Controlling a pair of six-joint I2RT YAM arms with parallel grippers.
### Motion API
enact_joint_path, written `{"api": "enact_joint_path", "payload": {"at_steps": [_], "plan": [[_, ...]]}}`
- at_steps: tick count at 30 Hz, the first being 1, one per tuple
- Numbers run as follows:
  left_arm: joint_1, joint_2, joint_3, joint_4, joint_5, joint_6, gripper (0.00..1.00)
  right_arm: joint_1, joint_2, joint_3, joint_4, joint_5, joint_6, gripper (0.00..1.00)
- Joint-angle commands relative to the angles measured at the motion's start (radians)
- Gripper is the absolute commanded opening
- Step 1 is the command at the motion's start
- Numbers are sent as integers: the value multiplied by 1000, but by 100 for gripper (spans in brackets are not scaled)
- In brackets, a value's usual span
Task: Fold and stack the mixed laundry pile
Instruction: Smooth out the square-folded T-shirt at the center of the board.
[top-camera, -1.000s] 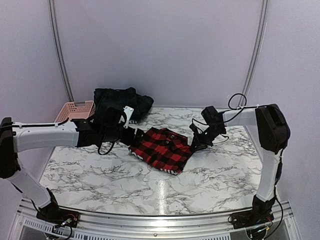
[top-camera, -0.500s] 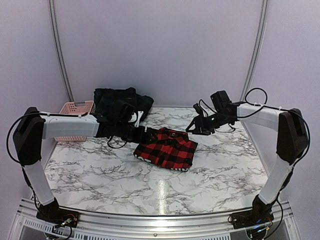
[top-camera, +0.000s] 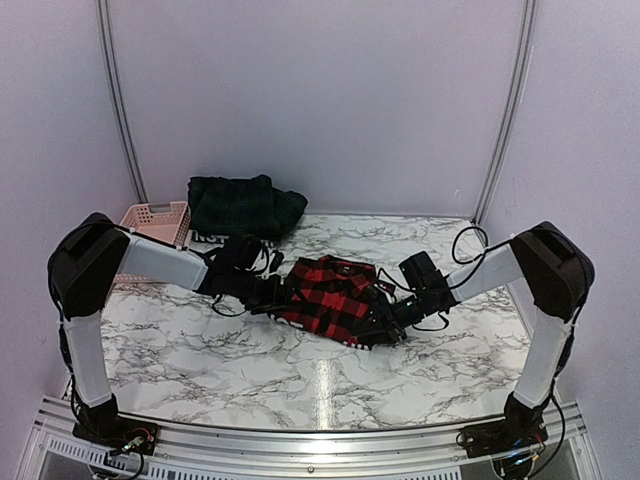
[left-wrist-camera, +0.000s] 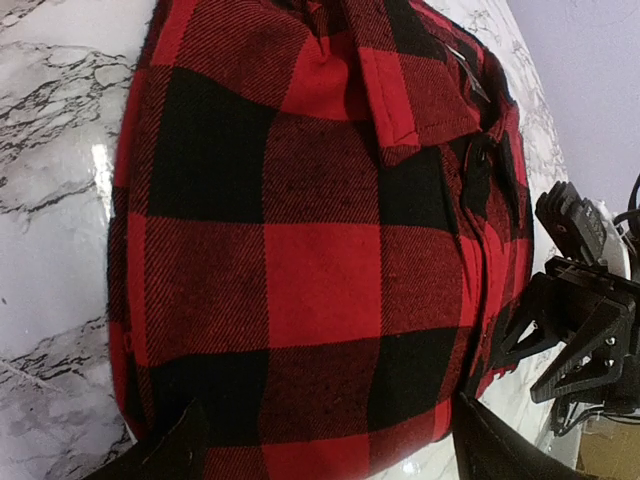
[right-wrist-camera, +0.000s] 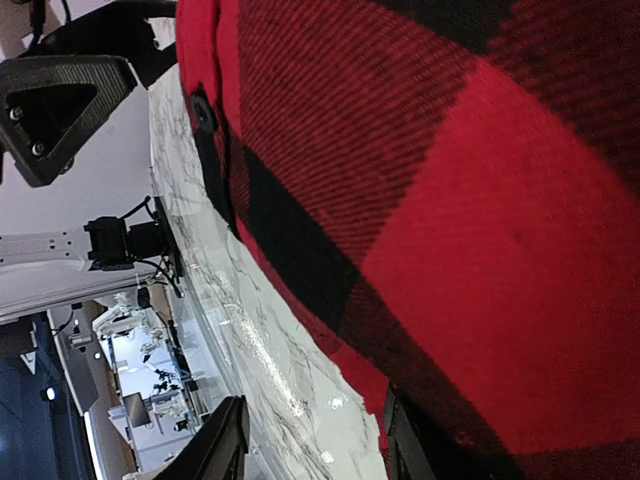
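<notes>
at the far-left back corner of the marble surface (top-camera: 200, 350) stands a pink perforated basket (top-camera: 150, 215). just to its right a dark green plaid piece (top-camera: 245, 203) lies in a bunched heap against the back wall, apart from the other garment.

in front of that heap the left arm reaches in low from the left. the left hand (top-camera: 272, 297) is down at the left edge of the red-and-black checked shirt (top-camera: 330, 292). in the left wrist view its fingers (left-wrist-camera: 185, 445) are spread wide, one at each lower corner of the picture, and the shirt's near edge lies across the space between them. the hand is released and pinches no cloth.

the shirt lies folded and fairly flat near the middle of the surface, between the two hands. its button strip and a flap face up.

the right arm comes in from the right, and the right hand (top-camera: 385, 322) is low at the shirt's near right corner. in the right wrist view its fingers (right-wrist-camera: 228, 440) are parted. marble shows in the gap, and the shirt's hem lies against the other finger. this hand too is released and grasps nothing.
</notes>
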Motion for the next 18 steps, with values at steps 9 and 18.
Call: {"api": "enact_joint_path", "payload": {"at_steps": [9, 18], "plan": [[3, -153, -298, 141, 21, -163, 86, -206, -11, 7, -267, 139, -257, 45], [125, -389, -328, 95, -103, -235, 99, -67, -250, 241, -343, 306, -421, 45]]}}
